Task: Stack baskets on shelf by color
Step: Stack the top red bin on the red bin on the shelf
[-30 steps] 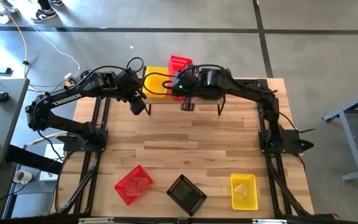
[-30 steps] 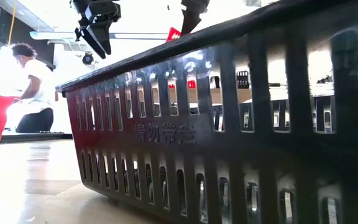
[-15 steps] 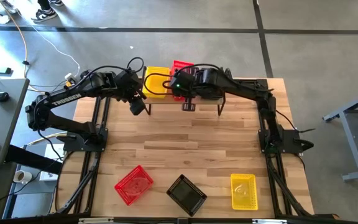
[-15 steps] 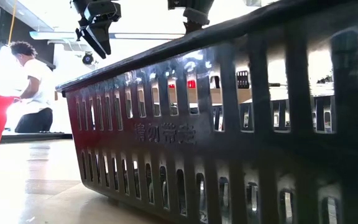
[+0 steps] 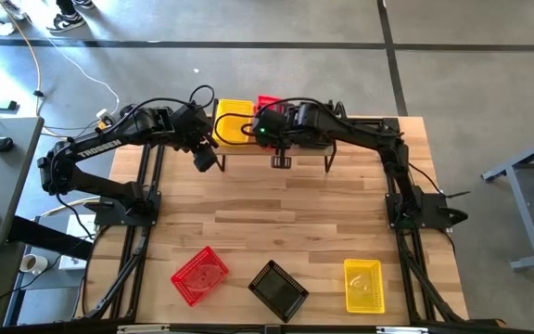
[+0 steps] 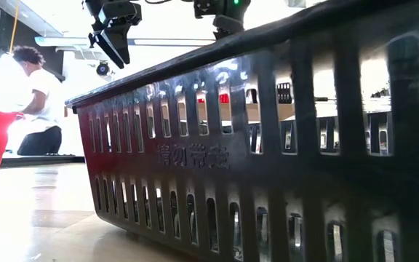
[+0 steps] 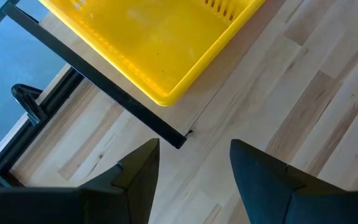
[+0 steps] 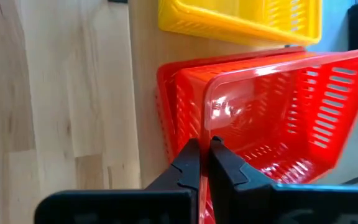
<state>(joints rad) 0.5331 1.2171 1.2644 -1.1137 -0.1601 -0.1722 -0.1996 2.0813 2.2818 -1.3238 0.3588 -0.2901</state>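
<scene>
High view | wood table [image 5: 276, 218], grey floor | left claw [image 5: 207, 158] open | right claw [image 8: 204, 163] grips red basket [image 8: 272, 118]

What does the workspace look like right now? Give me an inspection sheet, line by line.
Surface: light wood table, bare in the middle.
Job's things: shelf at the far edge, carrying a yellow basket; a red basket is being nested into another red basket beside it. Near edge: loose red basket, black basket, loose yellow basket.
Clutter: nothing seen.
Grippers: right gripper has its fingers shut on the red basket's rim, over the shelf; left gripper has fingers open, empty, by the shelf's left end.
Cables: arm cable loops over the yellow basket; cords on the floor.
Surroundings: grey floor; a person seated beyond the table.
</scene>
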